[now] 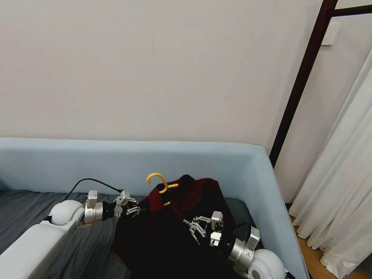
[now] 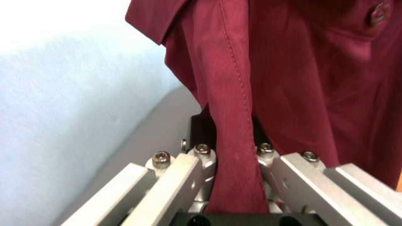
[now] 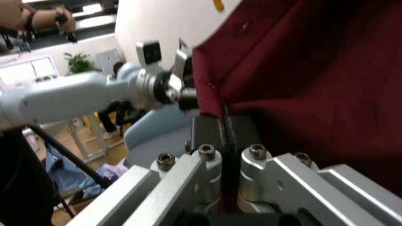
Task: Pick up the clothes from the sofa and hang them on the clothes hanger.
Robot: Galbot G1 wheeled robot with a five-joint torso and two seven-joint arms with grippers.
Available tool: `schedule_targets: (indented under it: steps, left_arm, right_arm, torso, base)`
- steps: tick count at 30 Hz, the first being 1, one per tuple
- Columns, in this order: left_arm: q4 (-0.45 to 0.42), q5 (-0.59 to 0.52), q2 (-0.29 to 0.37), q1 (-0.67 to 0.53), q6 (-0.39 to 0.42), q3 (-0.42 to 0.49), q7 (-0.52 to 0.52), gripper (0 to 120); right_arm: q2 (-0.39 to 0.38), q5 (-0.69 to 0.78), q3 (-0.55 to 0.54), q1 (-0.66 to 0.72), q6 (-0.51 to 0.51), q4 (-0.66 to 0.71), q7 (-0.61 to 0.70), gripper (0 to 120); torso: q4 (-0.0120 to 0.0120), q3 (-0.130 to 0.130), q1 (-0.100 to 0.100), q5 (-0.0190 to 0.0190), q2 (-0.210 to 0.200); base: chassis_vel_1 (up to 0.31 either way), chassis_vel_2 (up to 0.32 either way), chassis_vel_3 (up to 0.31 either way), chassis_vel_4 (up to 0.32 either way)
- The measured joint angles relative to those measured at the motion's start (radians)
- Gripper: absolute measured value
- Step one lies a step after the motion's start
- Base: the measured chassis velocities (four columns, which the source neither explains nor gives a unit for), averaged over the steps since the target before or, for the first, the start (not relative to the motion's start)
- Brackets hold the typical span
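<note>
A dark red shirt [image 1: 174, 224] is held up above the sofa's grey seat [image 1: 35, 206], with a hanger's yellow hook [image 1: 156, 178] sticking out at its collar. My left gripper [image 1: 131, 209] is at the shirt's left edge; in the left wrist view it [image 2: 234, 141] is shut on a stitched fold of the red cloth [image 2: 229, 84]. My right gripper [image 1: 196, 228] sits on the shirt's right front; in the right wrist view it [image 3: 223, 129] is shut on a thin edge of the cloth [image 3: 301, 80], with the left gripper [image 3: 179, 89] farther off.
The light blue sofa back [image 1: 70, 160] and its right arm wall [image 1: 264, 186] enclose the shirt. A dark wooden rack post [image 1: 299, 87] rises behind the sofa's right end. White curtains [image 1: 343, 192] hang at the far right over a wood floor.
</note>
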Motion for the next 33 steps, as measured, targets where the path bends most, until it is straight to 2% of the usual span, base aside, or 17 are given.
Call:
schedule_targets:
  steps: [5, 8, 10, 11, 14, 15, 16, 18, 19, 24, 25, 27, 29, 33]
  left_arm:
    - [-0.038, -0.062, 0.068, -0.045, 0.02, -0.001, 0.019, 2]
    - [-0.052, -0.082, 0.087, -0.058, 0.026, -0.004, 0.019, 2]
    - [-0.068, -0.106, 0.108, -0.077, 0.035, -0.01, 0.018, 2]
    - [-0.068, -0.106, 0.108, -0.077, 0.035, -0.01, 0.018, 2]
    - [-0.077, -0.128, 0.134, -0.107, 0.041, -0.013, 0.018, 2]
    - [-0.078, -0.133, 0.147, -0.118, 0.042, -0.012, 0.022, 2]
    - [-0.078, -0.133, 0.147, -0.118, 0.042, -0.012, 0.022, 2]
    - [-0.076, -0.144, 0.177, -0.145, 0.043, -0.003, 0.047, 2]
    - [-0.076, -0.144, 0.177, -0.145, 0.043, -0.003, 0.047, 2]
    - [-0.051, -0.146, 0.238, -0.202, 0.057, 0.022, 0.176, 2]
    - [-0.051, -0.146, 0.238, -0.202, 0.057, 0.022, 0.176, 2]
    - [-0.027, -0.129, 0.244, -0.229, 0.066, 0.029, 0.253, 2]
    - [-0.003, -0.104, 0.249, -0.254, 0.071, 0.035, 0.321, 2]
    - [0.005, -0.091, 0.255, -0.262, 0.076, 0.037, 0.36, 2]
  right_arm:
    - [-0.025, -0.048, 0.006, -0.012, 0.0, 0.043, -0.001, 22]
    - [-0.034, -0.047, 0.012, -0.014, -0.001, 0.061, -0.024, 28]
    - [-0.052, -0.029, 0.032, -0.019, -0.009, 0.087, -0.099, 40]
    - [-0.052, -0.029, 0.032, -0.019, -0.009, 0.087, -0.099, 40]
    - [-0.069, 0.027, 0.095, -0.03, -0.054, 0.121, -0.229, 53]
    - [-0.072, 0.055, 0.121, -0.03, -0.068, 0.133, -0.248, 58]
    - [-0.072, 0.055, 0.121, -0.03, -0.068, 0.133, -0.248, 58]
    - [-0.079, 0.111, 0.155, -0.021, -0.076, 0.154, -0.186, 67]
    - [-0.079, 0.111, 0.155, -0.021, -0.076, 0.154, -0.186, 67]
    - [-0.091, 0.141, 0.186, 0.029, -0.056, 0.209, 0.24, 91]
    - [-0.091, 0.141, 0.186, 0.029, -0.056, 0.209, 0.24, 91]
    - [-0.105, 0.123, 0.192, 0.036, -0.075, 0.222, 0.306, 98]
    - [-0.127, 0.099, 0.192, 0.032, -0.091, 0.23, 0.316, 100]
    - [-0.145, 0.077, 0.193, 0.014, -0.112, 0.241, 0.296, 100]
  torso:
    - [0.0002, 0.0, 0.0, 0.0, 0.0]
    - [0.0002, 0.0, 0.0, 0.0, 0.0]
    - [0.0002, 0.0, 0.0, -0.0001, 0.0]
    - [0.0002, 0.0, 0.0, -0.0001, 0.0]
    - [-0.0001, 0.0, 0.0, -0.0001, 0.0]
    - [-0.0002, 0.0, 0.0, -0.0001, 0.0]
    - [-0.0002, 0.0, 0.0, -0.0001, 0.0]
    - [-0.0001, 0.0, 0.0, -0.0001, 0.0]
    - [-0.0001, 0.0, 0.0, -0.0001, 0.0]
    - [0.0005, 0.0, 0.0, -0.0001, 0.0]
    - [0.0005, 0.0, 0.0, -0.0001, 0.0]
    - [0.0003, 0.0, 0.0, -0.0002, 0.0]
    - [0.0, 0.0, 0.0, 0.0, 0.0]
    - [0.0, 0.0, 0.0, -0.0001, 0.0]
  base:
    - [0.0, 0.0, 0.0, 0.0]
    - [0.0, 0.0, 0.0, 0.0]
    - [0.0, 0.0, 0.0, 0.0]
    - [0.0, 0.0, 0.0, 0.0]
    - [0.0, 0.0, 0.0, 0.0]
    - [0.0, 0.0, 0.0, 0.0]
    - [0.0, 0.0, 0.0, 0.0]
    - [0.0, 0.0, 0.0, 0.0]
    - [0.0, 0.0, 0.0, 0.0]
    - [0.0, 0.0, 0.0, 0.0]
    - [0.0, 0.0, 0.0, 0.0]
    - [0.0, 0.0, 0.0, 0.0]
    - [0.0, 0.0, 0.0, 0.0]
    - [0.0, 0.0, 0.0, 0.0]
